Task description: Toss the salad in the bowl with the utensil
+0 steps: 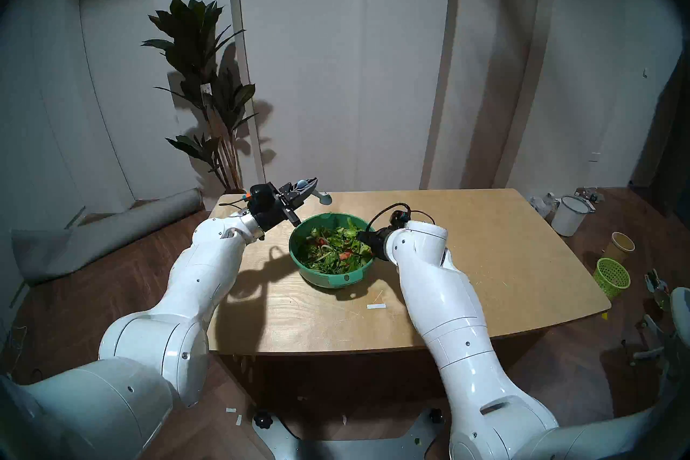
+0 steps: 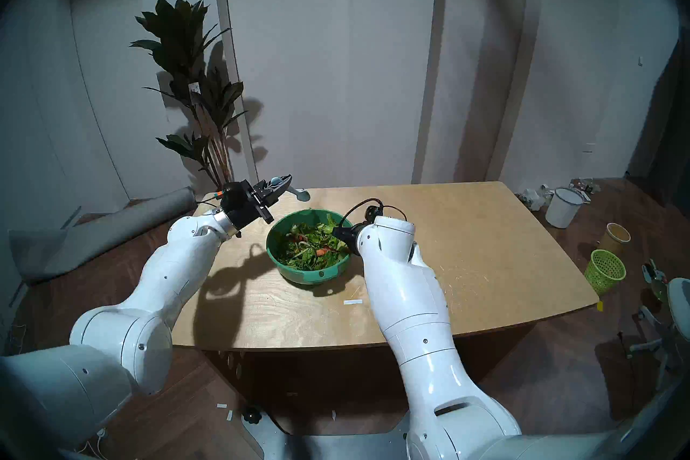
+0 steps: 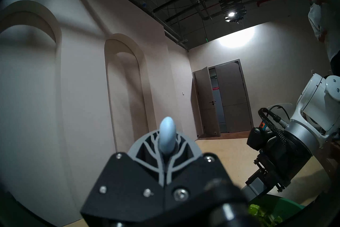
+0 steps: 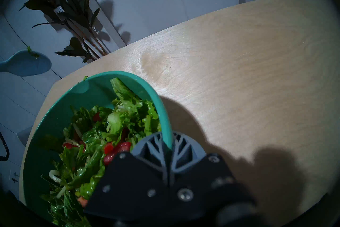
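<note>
Nearest the robot, the right arm reaches in from the table's (image 1: 504,261) near edge and the right gripper (image 4: 168,144) is closed on the rim of the bowl (image 1: 336,280), one finger inside and one outside the green wall, as the right wrist view shows clearly; it acts as a steadying clamp. The bowl stands on the table about mid-width, its teal tab handle facing the robot, with the salad (image 1: 334,248) heaped inside: leaves, red pieces, pale slices, some leaf riding up the far wall. Beyond the bowl's far-left rim, the left gripper (image 1: 304,188) is raised above the table and clamped on the utensil (image 1: 324,199), whose pale blue handle end pokes out between the fingers in the left wrist view. The working end looks like a pale blue spoon-shaped blade rather than metal tines; it is out of the bowl, with a scrap of green leaf stuck to it. Judgement: this is mid-toss, at the lifted part of a stroke. The next move calls for bringing the blade back down inside the far rim, sliding it under the heap and turning it over without flinging leaves out, while the right grip holds the bowl from tipping or sliding.
</note>
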You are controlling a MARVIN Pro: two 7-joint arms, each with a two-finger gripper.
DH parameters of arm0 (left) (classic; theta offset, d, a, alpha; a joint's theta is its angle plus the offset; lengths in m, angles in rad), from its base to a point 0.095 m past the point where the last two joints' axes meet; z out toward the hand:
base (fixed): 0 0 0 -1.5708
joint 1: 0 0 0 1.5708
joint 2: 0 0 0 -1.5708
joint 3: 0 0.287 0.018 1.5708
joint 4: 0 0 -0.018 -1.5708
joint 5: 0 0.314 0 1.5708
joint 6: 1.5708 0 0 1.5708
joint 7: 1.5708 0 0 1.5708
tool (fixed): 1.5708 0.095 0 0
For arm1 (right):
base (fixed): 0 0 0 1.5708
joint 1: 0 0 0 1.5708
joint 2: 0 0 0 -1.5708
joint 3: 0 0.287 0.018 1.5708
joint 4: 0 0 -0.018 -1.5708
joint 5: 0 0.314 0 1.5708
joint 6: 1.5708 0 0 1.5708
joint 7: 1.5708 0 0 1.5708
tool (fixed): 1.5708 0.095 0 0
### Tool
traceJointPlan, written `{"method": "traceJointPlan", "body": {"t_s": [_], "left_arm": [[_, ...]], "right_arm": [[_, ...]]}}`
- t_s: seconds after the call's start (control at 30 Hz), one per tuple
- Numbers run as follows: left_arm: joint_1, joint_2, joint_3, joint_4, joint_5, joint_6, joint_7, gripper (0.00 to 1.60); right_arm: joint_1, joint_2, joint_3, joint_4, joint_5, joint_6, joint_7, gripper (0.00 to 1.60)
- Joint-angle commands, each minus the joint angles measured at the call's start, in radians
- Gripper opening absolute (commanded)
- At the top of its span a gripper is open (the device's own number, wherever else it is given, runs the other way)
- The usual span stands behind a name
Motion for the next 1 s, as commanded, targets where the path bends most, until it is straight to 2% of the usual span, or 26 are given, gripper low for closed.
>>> {"method": "traceJointPlan", "body": {"t_s": [0.0, 0.43, 0.97], "left_arm": [[0.030, 0.023, -0.013, -0.063, 0.000, -0.009, 0.011, 0.00], [0.130, 0.056, -0.029, -0.146, 0.007, -0.016, 0.042, 0.00], [0.240, 0.045, -0.009, -0.307, 0.033, -0.009, 0.069, 0.00]], "right_arm": [[0.008, -0.003, -0.001, -0.008, 0.001, -0.002, 0.001, 0.00], [0.010, -0.003, -0.001, -0.007, 0.000, -0.002, 0.002, 0.00], [0.012, -0.003, -0.001, -0.007, 0.000, -0.002, 0.003, 0.00]]}}
